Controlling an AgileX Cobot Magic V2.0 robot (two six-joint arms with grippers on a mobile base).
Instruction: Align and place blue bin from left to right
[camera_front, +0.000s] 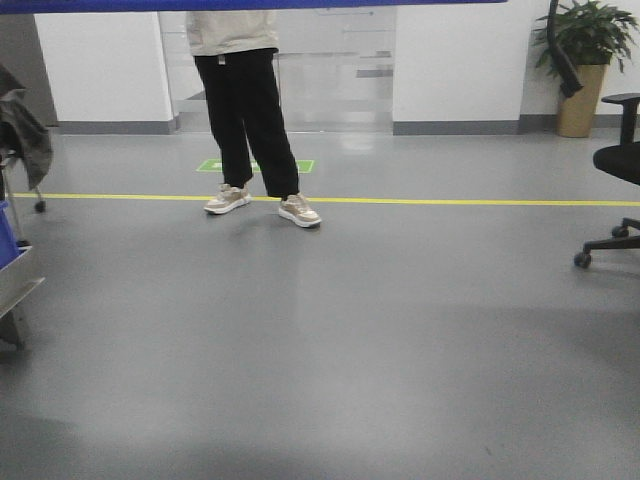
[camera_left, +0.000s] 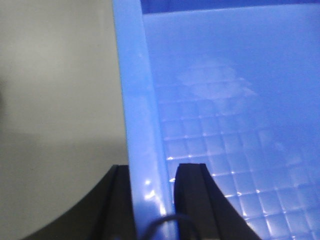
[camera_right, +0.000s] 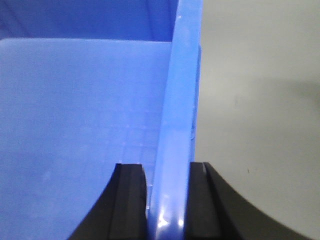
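The blue bin (camera_left: 235, 110) fills both wrist views, and its grid-patterned floor shows inside. My left gripper (camera_left: 152, 172) is shut on the bin's left rim (camera_left: 137, 100), one black finger outside the wall and one inside. My right gripper (camera_right: 167, 172) is shut on the bin's right rim (camera_right: 182, 90) in the same way. In the front view only a thin blue strip of the blue bin (camera_front: 250, 5) shows along the top edge; neither gripper appears there.
Grey floor lies below the bin. A person (camera_front: 245, 110) in black trousers stands ahead on a yellow floor line (camera_front: 450, 201). An office chair (camera_front: 615, 170) and potted plant (camera_front: 585, 60) are at right. A metal cart (camera_front: 15, 280) with something blue is at left.
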